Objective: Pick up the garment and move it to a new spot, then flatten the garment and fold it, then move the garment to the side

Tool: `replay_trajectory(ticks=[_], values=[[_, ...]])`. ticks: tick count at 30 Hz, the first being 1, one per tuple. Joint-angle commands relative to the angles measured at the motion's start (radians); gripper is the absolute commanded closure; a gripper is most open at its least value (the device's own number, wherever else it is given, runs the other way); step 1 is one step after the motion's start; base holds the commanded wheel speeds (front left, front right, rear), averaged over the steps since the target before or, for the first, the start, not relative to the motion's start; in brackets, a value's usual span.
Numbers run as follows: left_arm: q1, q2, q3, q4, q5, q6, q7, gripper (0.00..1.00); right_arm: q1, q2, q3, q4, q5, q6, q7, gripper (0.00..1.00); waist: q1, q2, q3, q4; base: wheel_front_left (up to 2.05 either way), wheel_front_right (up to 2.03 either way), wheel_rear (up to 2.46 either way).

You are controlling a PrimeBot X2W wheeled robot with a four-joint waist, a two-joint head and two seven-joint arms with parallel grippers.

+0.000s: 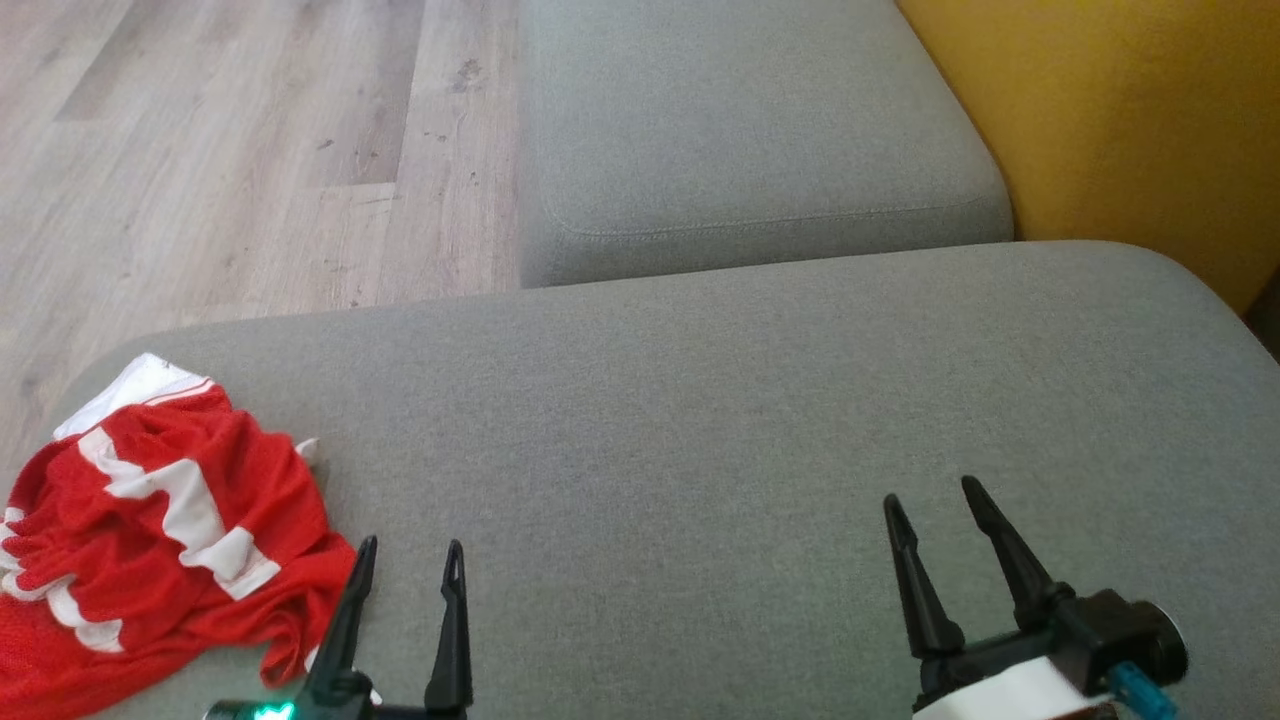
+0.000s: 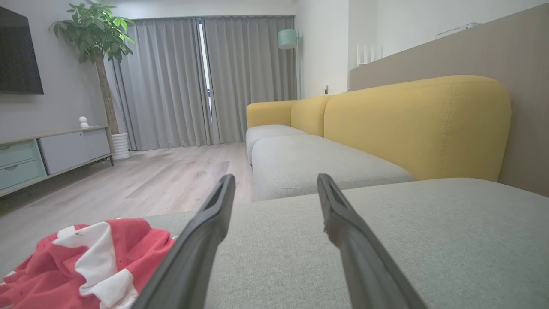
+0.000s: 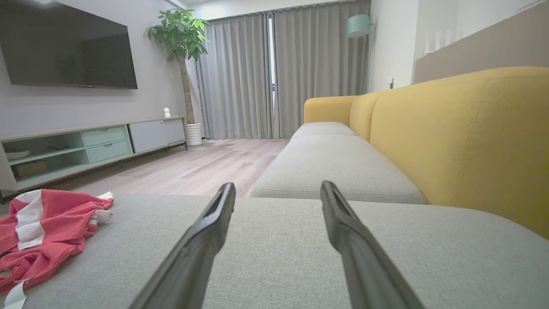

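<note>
While my left gripper (image 1: 411, 545) and my right gripper (image 1: 930, 492) are both hovering spread wide and holding nothing over the grey seat cushion (image 1: 700, 400), the red and white garment (image 1: 150, 540) is lying crumpled just beside my outer left finger (image 1: 342, 640), well apart from the right pair. Judging the pickup as not yet begun, I am aiming to bring the left fingers over a raised fold near the heap's middle and pinch several layers, not a loose edge.
</note>
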Motion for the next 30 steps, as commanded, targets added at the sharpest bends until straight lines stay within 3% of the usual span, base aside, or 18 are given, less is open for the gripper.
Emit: replay_trajectory(ticks=[1,5,30], values=[[-0.031,-0.003,0.024,-0.043,0.028,0.011,-0.017,0.00,-0.025,-0.009,0.032,-0.041,-0.033,-0.001,-0.021,0.00,0.0000,0.0000,-0.001,0.001,0.00,0.00,0.00],[-0.025,-0.011,0.032,-0.051,0.057,0.005,-0.027,0.00,-0.020,-0.009,0.036,-0.040,-0.075,-0.001,-0.031,0.00,0.0000,0.0000,-0.003,0.002,0.00,0.00,0.00],[-0.012,-0.049,0.102,-0.003,0.046,-0.060,-0.027,0.00,-0.014,-0.009,0.023,-0.015,-0.069,-0.001,-0.031,0.00,0.0000,0.0000,0.011,0.011,0.00,0.00,0.00]])
